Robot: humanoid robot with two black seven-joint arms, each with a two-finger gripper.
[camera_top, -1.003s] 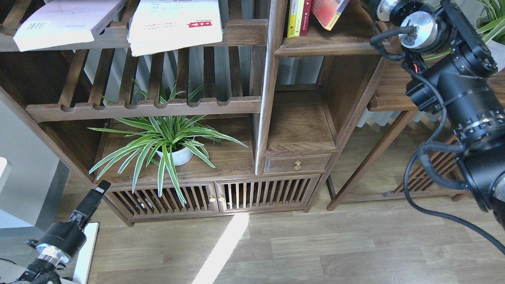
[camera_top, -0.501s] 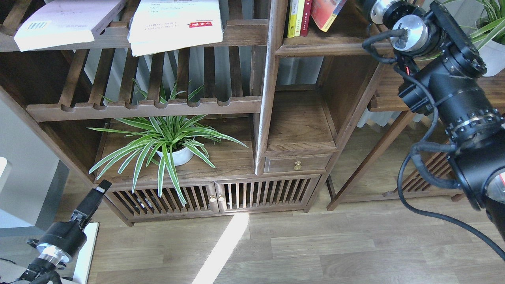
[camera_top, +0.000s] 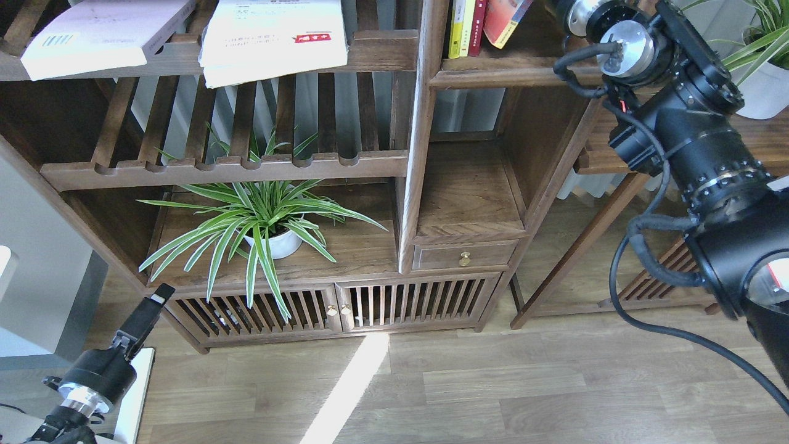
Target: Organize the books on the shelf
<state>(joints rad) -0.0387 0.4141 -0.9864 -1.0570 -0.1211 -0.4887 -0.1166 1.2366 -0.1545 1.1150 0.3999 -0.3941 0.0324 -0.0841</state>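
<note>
Two books lie flat on the top slatted rack: a pale lavender-white book [camera_top: 92, 31] at the left and a larger white book [camera_top: 274, 37] with a red mark beside it. In the narrow shelf [camera_top: 493, 75] at the top right, a red-covered book [camera_top: 502, 18] leans rightward next to upright yellow and red spines [camera_top: 465, 28]. My right arm [camera_top: 678, 123] reaches up to the right of that leaning book; its gripper is past the top edge. My left gripper [camera_top: 154, 299] hangs low at the bottom left, far from the books, its fingers seen as one dark bar.
A potted spider plant [camera_top: 265, 228] stands on the wide lower board. Below it are slatted cabinet doors [camera_top: 333, 305] and a small drawer [camera_top: 465, 256]. A side table [camera_top: 616, 157] with another plant pot [camera_top: 761, 86] stands at the right, behind my right arm.
My right arm has shifted left and slightly up toward the narrow shelf. The leaning red book has moved a little left with it. The left arm has barely moved.
</note>
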